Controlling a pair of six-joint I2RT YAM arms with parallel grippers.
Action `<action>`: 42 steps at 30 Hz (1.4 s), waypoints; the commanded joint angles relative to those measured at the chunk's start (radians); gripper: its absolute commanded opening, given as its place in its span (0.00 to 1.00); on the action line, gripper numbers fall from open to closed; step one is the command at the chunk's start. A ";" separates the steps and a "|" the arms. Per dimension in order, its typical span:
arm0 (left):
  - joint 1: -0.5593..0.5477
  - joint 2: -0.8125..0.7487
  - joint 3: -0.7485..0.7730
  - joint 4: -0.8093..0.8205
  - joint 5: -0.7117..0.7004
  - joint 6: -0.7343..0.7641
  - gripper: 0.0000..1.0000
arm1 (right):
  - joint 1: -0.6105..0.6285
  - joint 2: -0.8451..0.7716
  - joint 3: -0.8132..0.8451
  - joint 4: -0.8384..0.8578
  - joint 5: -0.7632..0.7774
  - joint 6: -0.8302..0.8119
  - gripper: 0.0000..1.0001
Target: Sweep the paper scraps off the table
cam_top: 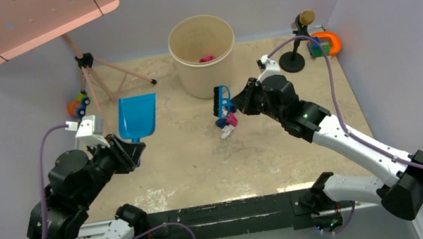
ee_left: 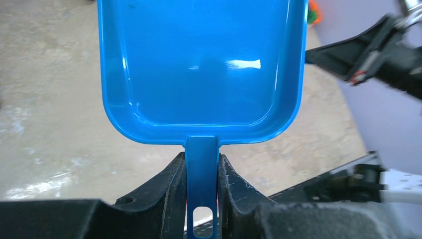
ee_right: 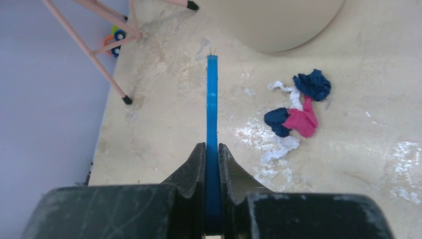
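A small heap of paper scraps [cam_top: 227, 123], pink, dark blue and white, lies on the beige table [cam_top: 202, 159] in front of the bucket; it also shows in the right wrist view [ee_right: 294, 114]. My right gripper [cam_top: 236, 104] is shut on the blue hand brush [cam_top: 221, 100], held well above and beside the scraps; the brush is seen edge-on in the right wrist view [ee_right: 212, 114], left of the scraps. My left gripper [cam_top: 130, 150] is shut on the handle of the blue dustpan [cam_top: 137, 117], which is empty in the left wrist view [ee_left: 201, 64].
A cream bucket [cam_top: 203, 53] stands at the back centre with a pink scrap [cam_top: 206, 59] inside. A pink stand's legs [cam_top: 100, 73] and colourful toys [cam_top: 78, 105] are back left. A black stand [cam_top: 293, 58] and orange-green toy [cam_top: 324, 45] are back right. A black rail [cam_top: 224, 214] runs along the near edge.
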 commanded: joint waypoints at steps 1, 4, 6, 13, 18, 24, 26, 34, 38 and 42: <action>0.001 0.042 0.195 -0.003 0.121 -0.147 0.00 | -0.002 -0.054 0.012 -0.063 0.128 0.018 0.00; 0.002 0.073 0.286 0.005 0.231 -0.242 0.00 | -0.003 -0.083 0.023 -0.125 0.183 0.035 0.00; 0.002 0.066 0.296 0.059 0.297 -0.301 0.00 | -0.002 -0.114 0.024 -0.148 0.197 0.035 0.00; 0.001 -0.005 0.283 0.109 0.328 -0.284 0.00 | -0.002 -0.167 0.014 -0.153 0.222 0.039 0.00; 0.002 0.037 0.361 -0.080 0.146 -0.186 0.00 | -0.003 -0.153 0.037 -0.162 0.199 0.049 0.00; 0.001 0.076 0.308 -0.152 0.137 -0.101 0.00 | -0.002 -0.152 0.034 -0.190 0.164 0.075 0.00; 0.001 0.091 0.252 -0.152 0.117 -0.085 0.00 | -0.002 -0.151 0.029 -0.181 0.138 0.106 0.00; 0.000 0.049 0.033 0.020 0.112 -0.002 0.00 | -0.002 -0.128 -0.118 0.085 0.061 0.273 0.00; 0.001 0.074 -0.015 0.071 0.109 0.017 0.00 | -0.003 0.002 -0.094 0.126 0.079 0.371 0.00; 0.001 0.107 -0.097 0.153 0.119 -0.004 0.00 | -0.005 0.138 -0.070 0.167 0.115 0.471 0.00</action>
